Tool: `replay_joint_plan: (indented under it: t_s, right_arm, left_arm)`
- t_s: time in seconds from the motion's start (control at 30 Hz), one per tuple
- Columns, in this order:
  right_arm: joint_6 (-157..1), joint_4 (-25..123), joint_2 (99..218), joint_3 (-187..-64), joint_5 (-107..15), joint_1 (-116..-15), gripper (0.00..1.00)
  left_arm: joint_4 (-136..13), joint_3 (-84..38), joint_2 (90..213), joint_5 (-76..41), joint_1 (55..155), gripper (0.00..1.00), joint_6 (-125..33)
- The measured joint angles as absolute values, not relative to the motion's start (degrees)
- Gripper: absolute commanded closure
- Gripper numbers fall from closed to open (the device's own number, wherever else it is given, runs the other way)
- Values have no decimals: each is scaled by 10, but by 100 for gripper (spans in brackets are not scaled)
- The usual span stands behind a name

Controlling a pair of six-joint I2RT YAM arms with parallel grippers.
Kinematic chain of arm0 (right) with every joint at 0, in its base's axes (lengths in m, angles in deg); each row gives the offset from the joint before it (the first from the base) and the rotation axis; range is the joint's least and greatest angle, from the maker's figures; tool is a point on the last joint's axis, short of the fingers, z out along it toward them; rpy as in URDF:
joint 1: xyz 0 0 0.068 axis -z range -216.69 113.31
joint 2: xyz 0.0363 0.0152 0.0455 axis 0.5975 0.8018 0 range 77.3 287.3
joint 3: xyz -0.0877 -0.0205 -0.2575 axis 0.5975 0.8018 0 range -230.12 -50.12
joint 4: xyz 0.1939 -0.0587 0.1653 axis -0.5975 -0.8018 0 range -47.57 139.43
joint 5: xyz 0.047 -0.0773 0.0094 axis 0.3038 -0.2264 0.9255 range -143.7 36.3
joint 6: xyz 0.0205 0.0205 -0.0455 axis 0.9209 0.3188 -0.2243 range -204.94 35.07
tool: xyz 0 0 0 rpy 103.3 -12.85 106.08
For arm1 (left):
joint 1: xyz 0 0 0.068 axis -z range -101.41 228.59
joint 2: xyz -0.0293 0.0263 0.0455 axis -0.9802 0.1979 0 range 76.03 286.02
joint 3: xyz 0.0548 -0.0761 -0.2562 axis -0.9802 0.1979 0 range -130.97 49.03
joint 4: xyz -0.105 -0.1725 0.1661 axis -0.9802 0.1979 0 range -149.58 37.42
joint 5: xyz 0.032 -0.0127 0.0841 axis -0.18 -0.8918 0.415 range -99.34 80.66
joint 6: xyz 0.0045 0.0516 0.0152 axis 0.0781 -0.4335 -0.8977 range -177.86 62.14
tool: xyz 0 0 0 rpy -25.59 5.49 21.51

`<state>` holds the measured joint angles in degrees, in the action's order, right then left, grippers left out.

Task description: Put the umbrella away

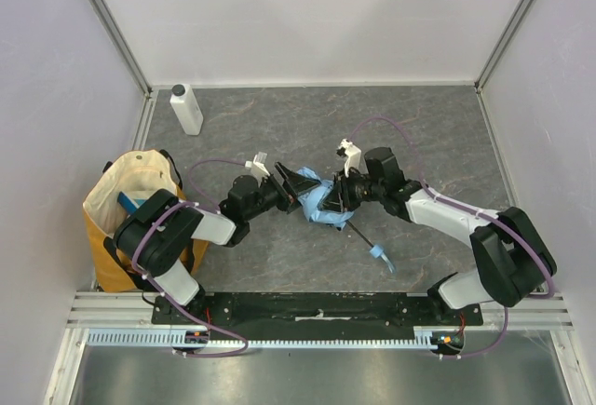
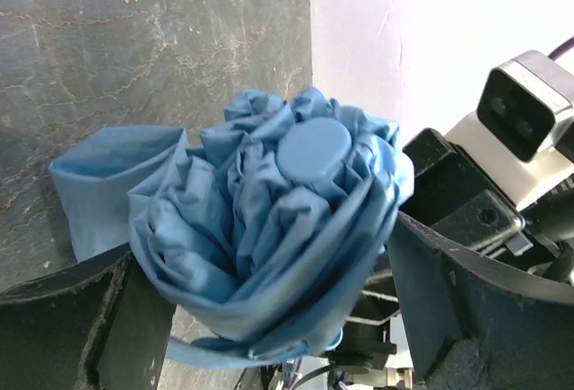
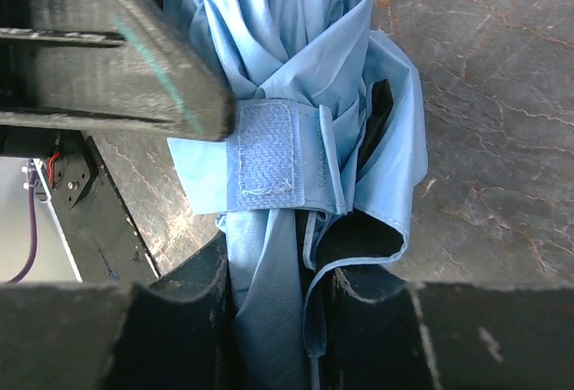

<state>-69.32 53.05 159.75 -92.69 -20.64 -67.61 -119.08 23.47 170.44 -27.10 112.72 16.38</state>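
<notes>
Umbrella [image 1: 321, 202] lay right of bag [image 1: 107, 186], long axis pointing away from it, cap [image 2: 314, 150] end bagward. Right jaws pinched its folds; left jaws stood wide around cap, nearer bag.

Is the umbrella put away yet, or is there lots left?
Not yet. Done: the umbrella is folded into a bundle. Happening: the right gripper grips it, and the left gripper is open around its capped end. To do: it's over the table, not inside the tote bag.

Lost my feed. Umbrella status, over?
Left gripper open around umbrella, cap end. Right gripper shut on umbrella. Left arm sits between it and tote bag.
</notes>
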Motion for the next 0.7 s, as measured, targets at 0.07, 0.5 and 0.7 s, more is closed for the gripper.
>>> replay_joint_plan:
  t_s: [0.07, 0.5, 0.7]
  right_arm:
    - [-693, 533, 1597, -927, -205, -681, 100]
    - [-691, 546, 1565, -902, -177, -696, 100]
    - [-691, 547, 1565, -901, -184, -698, 100]
  left_arm:
    - [-1186, 233, 1705, -264, 1127, 6, 163]
    - [-1191, 210, 1712, -245, 1128, 53, 156]
    - [-1225, 209, 1727, -249, 1128, 98, 156]
